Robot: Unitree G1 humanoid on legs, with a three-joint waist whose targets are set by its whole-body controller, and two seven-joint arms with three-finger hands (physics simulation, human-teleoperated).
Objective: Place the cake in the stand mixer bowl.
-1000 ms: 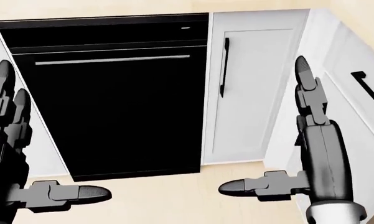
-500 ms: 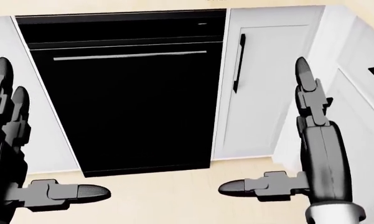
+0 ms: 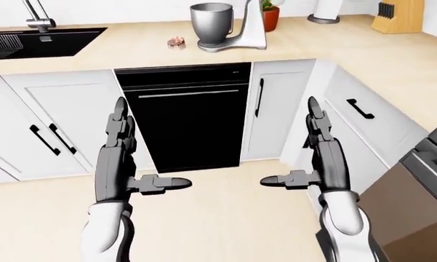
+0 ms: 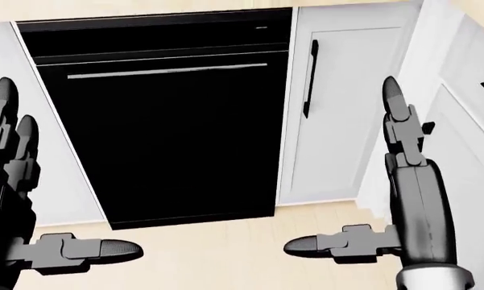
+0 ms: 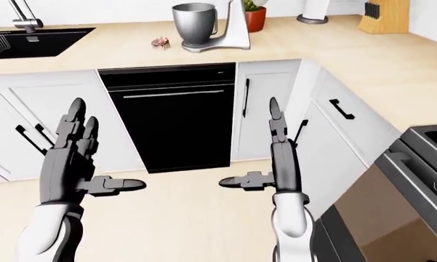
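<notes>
Meanwhile the camera has dipped slightly; dishwasher [image 4: 161, 130] sits higher.

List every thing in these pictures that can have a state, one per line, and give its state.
Left robot hand: open, holding nothing.
Right robot hand: open, holding nothing.
Cake: on the counter, left of the mixer, outside the bowl.
Bowl: upright on the mixer.
Dishwasher: door shut.
Cabinet door: shut.

Small pink cake [image 3: 177, 42] on counter, left of upright steel mixer bowl [image 3: 211, 23].
</notes>
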